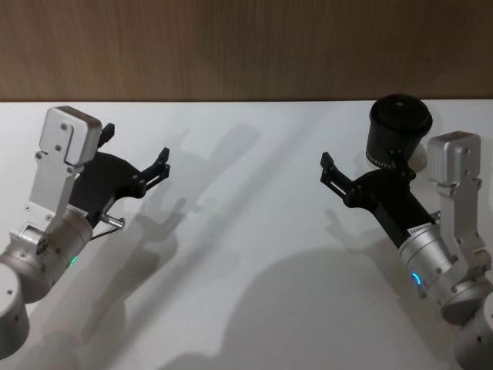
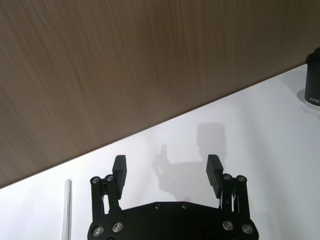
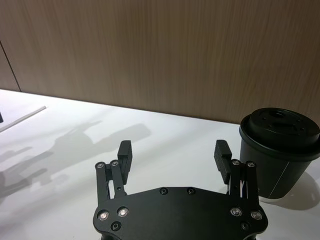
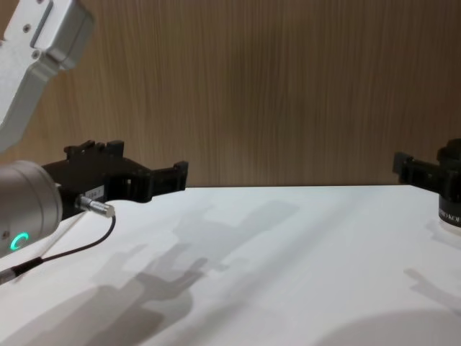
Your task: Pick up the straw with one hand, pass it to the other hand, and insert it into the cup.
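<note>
- Left gripper (image 2: pixel 167 165): the jaws are spread wide with nothing between them, and they hang above the white surface (image 2: pixel 260 130).
- The white straw (image 2: pixel 66 210) lies flat on the surface just outside that jaw span, past the outer face of one finger (image 2: pixel 120 167) and not between the pair. Its long axis runs roughly the way the fingers point. One end shows; the rest runs out of the left wrist view.
- My reading is that the coming move turns on this offset. The left jaws must shift sideways to straddle the straw and come down on it, likely with a wrist turn so the pads close across its length.
- Right gripper (image 3: pixel 173 148): the jaws are also spread wide and empty.
- The black lidded cup (image 3: pixel 277 145) stands upright just beside one of the right gripper's fingers. I cannot tell whether they touch.
- In the right wrist view the straw is a thin pale line well apart across the surface, so the left arm is clearly the nearer one.
- That suits the right arm to receiving the straw and carrying it to the cup.
</note>
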Tool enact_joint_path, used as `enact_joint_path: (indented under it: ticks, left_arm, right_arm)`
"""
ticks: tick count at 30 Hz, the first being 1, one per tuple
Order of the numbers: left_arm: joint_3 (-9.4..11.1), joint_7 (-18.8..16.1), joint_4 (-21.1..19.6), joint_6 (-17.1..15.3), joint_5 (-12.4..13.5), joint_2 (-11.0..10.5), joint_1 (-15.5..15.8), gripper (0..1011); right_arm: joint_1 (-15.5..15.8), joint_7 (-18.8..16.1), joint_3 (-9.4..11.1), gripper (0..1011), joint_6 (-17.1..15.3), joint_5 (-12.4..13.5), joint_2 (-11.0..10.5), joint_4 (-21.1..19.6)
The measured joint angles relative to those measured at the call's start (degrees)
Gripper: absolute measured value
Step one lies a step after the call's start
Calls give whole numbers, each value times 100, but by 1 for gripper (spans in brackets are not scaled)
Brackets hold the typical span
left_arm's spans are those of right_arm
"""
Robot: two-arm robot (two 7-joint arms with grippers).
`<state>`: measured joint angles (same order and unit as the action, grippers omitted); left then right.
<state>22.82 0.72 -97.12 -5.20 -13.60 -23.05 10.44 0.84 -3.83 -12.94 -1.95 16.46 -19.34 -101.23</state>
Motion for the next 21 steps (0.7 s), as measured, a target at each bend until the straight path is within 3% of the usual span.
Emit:
enact_joint_path:
  ticks: [10, 21]
  left_arm:
    - [-270, 39, -364, -324, -213, -143, -398, 1003]
    - [-555, -132, -712, -300, -290, -198, -917, 1003]
  right_arm:
    - [0, 0, 0, 1001, 0, 0, 0, 0]
    - [0, 0, 0, 1001, 0, 0, 0, 0]
